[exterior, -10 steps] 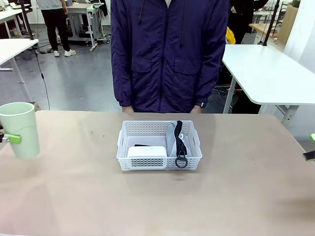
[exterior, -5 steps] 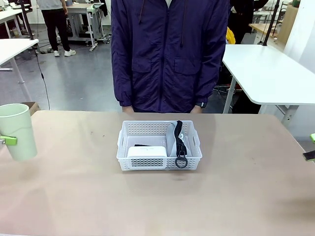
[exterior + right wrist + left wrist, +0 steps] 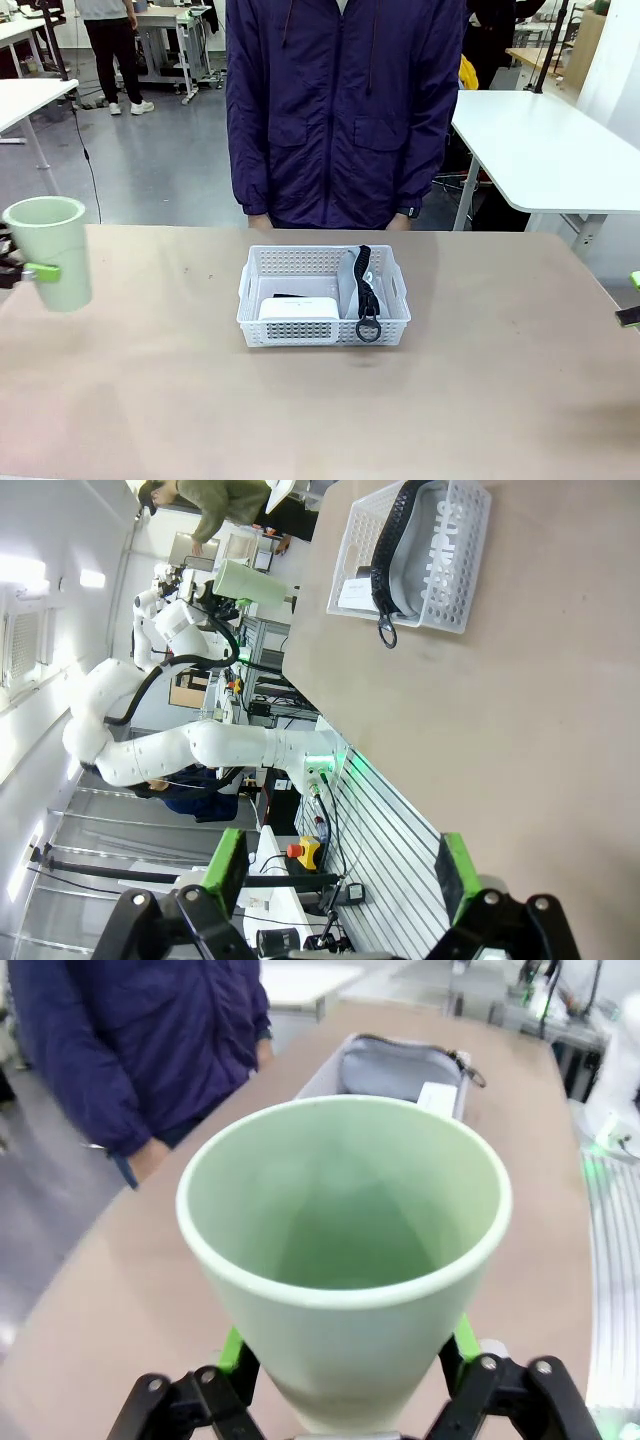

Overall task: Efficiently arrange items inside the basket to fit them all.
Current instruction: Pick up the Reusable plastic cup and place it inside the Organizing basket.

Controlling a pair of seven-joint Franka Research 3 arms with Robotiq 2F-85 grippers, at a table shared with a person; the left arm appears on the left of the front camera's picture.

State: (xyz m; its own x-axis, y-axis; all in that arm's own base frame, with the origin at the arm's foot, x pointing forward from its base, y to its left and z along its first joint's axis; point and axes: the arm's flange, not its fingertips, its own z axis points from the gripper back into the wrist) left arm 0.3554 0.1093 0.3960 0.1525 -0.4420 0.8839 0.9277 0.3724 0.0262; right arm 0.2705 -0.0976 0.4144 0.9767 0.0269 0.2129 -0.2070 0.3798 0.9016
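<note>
My left gripper (image 3: pixel 345 1355) is shut on the pale green cup (image 3: pixel 345 1250), its green pads pressed on both sides of the cup's lower part. The cup (image 3: pixel 50 250) hangs slightly tilted above the table's far left edge, with my left gripper (image 3: pixel 36 272) at its left. The white basket (image 3: pixel 320 252) stands mid-table in front of the person. It holds a white rounded box (image 3: pixel 298 308) at the front left and the grey pouch (image 3: pixel 349 283) on the right, whose black strap (image 3: pixel 364 285) and ring hang over the front wall. My right gripper (image 3: pixel 340 875) is open and empty, at the table's right edge (image 3: pixel 630 300).
The person in a dark purple jacket (image 3: pixel 340 110) stands at the far side with hands down behind the table edge. Bare tabletop (image 3: pixel 150 380) surrounds the basket. In the right wrist view the basket (image 3: pixel 455 570) lies far off across the table.
The cup has risen a little in my left gripper, shifted a little toward the basket and tipped slightly. The basket, its contents and the right gripper have not moved.
</note>
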